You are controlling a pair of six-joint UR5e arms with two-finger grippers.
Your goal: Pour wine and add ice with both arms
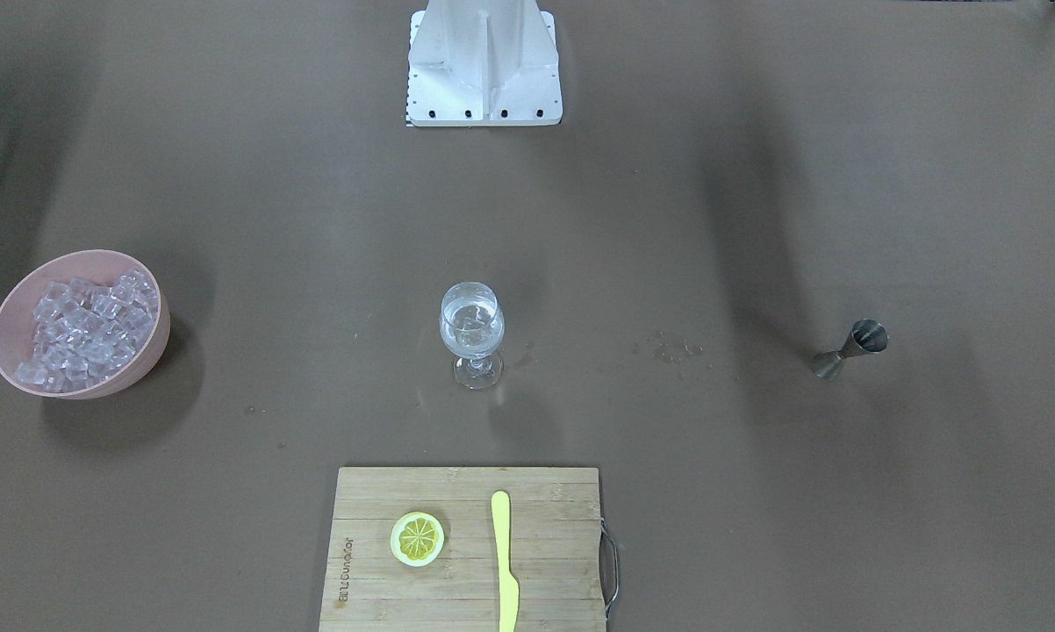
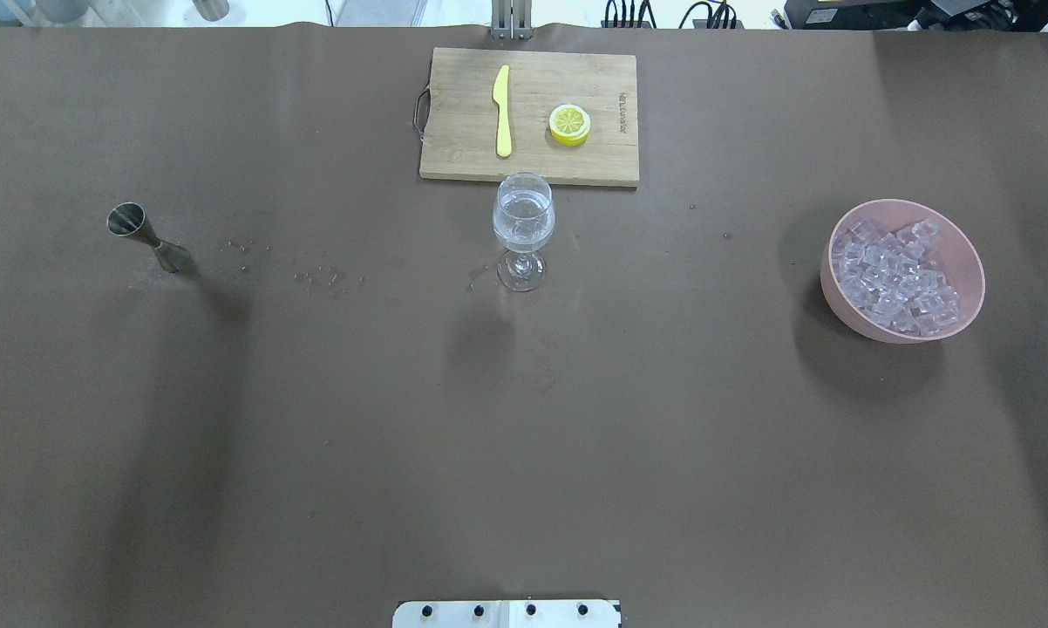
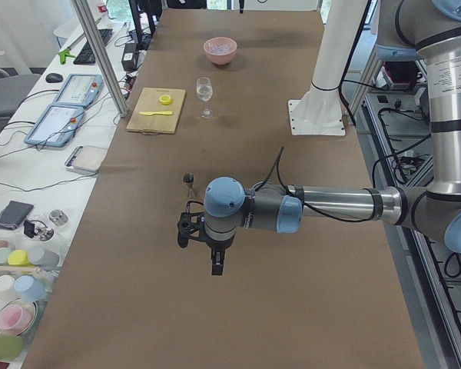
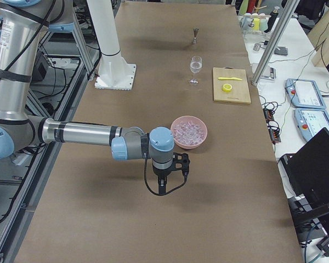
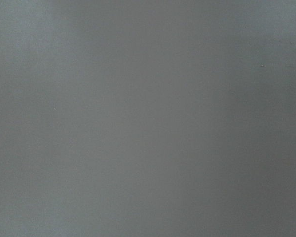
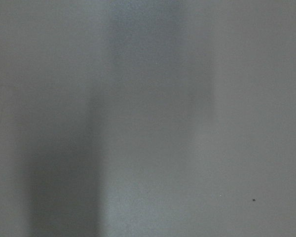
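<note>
Two robot arms hang over opposite ends of a brown table, with a drink waiting between them. The glass (image 1: pixel 472 329) stands upright at mid-table, just short of the cutting board (image 1: pixel 545 500), and holds a little clear wine (image 1: pixel 471 318). Whether any cubes lie in it is too fine to tell.

The ice (image 1: pixel 84 329) is heaped in a pink bowl (image 1: pixel 154 351) on the robot's right. The right gripper (image 4: pixel 164 183) hangs there above the bare table, pointing down, with the bowl just beside it toward the table's middle. That makes the right arm much the nearer for any scoop of ice.

The steel jigger (image 1: pixel 850 348) stands upright on the robot's left, near the left gripper (image 3: pixel 213 261), which hangs low over the mat. The jigger lies just beyond it, toward the glass. Small wet specks (image 1: pixel 668 349) mark the mat between jigger and glass.

Both grippers show only in the side views, so it cannot be told whether their jaws are parted or closed. Neither appears to carry anything. Both wrist cameras show only blurred table.

The wine looks poured, and any further ice is likely work for the right arm.
</note>
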